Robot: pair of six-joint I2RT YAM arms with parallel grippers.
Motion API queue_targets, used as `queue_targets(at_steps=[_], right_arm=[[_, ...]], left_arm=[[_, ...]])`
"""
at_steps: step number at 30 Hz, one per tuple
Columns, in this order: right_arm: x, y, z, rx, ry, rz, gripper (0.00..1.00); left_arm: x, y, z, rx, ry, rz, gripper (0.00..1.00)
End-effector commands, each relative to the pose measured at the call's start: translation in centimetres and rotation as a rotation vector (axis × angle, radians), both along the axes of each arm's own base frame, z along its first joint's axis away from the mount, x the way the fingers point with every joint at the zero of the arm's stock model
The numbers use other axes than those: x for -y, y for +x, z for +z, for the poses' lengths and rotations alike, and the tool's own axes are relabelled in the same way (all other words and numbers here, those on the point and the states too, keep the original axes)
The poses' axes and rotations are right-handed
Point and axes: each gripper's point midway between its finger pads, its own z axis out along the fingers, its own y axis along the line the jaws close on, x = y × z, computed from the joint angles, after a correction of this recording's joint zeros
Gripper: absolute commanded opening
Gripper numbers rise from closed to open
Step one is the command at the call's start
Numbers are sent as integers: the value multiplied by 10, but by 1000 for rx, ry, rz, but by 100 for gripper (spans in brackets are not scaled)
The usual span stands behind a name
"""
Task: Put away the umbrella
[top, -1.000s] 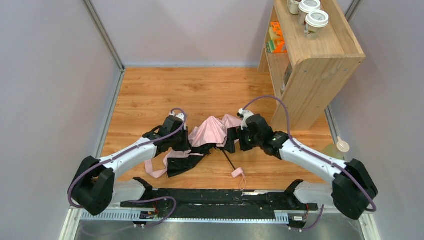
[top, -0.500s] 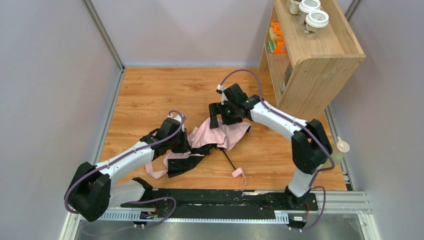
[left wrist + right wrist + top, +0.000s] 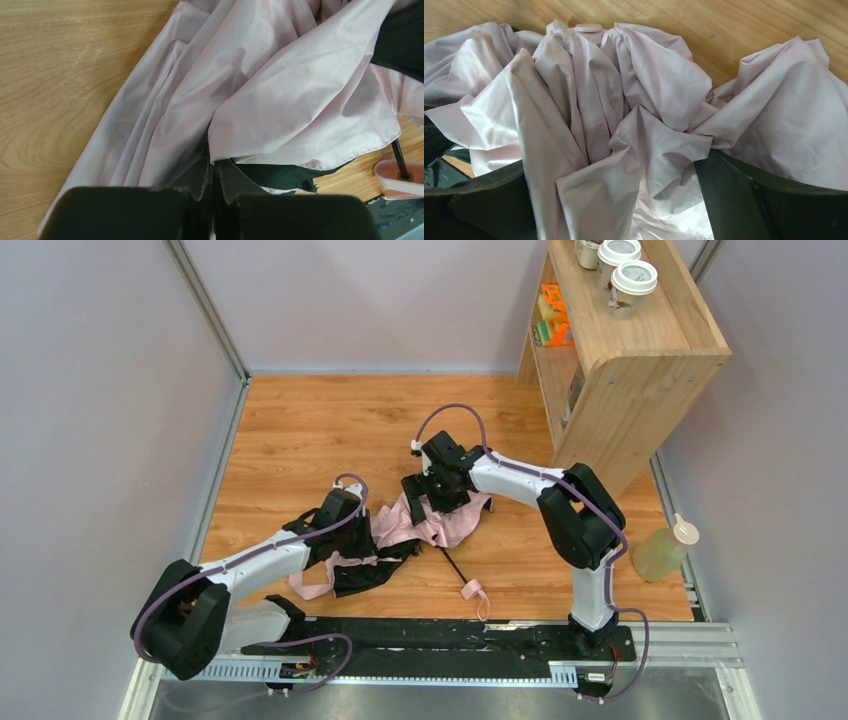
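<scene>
Umbrella (image 3: 452,525) is noted lying collapsed and crumpled on the wooden counter (image 3: 300,430), about midway between its left and right edges and nearer its near edge. Right jaws are spread wide and set astride the bunched pink canopy (image 3: 589,100), with nothing clamped. Left jaws are closed, with pink and black fabric pinched at the canopy's left side. Black shaft (image 3: 455,565) is directed toward the near edge; pink handle (image 3: 472,589) is recorded at its end.
</scene>
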Motion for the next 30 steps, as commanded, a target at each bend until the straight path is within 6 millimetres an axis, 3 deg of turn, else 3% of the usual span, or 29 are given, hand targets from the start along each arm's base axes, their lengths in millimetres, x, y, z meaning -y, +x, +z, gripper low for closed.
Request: queue_targets(at_steps=[1,3,5,8,17,20,23,30], right_arm=[[0,-9,-8,10,-6,3,100],[-6,-6,23,3,107,-14,100],[-20,-15,50,-30,213,31,100],[-33,-26,59,-83,263,62,100],[-41,-46,-5,-34,18,80,100],[-24,-56,-41,4,-158,105,100],[6,-55,-75,30,-344,85,100],[53,-65,-115,33,-558,97,100]], left_arm=[[-3,-3,-6,-6,2,9,0],[-4,-2,-5,2,4,11,0],[-6,-2,-7,3,19,11,0],[-10,-4,-14,-18,49,12,0],[-8,-13,-29,-49,16,29,0],[-12,-14,-32,-46,29,38,0],[-15,-16,-37,-50,35,51,0],[-19,-23,-43,-60,28,69,0]])
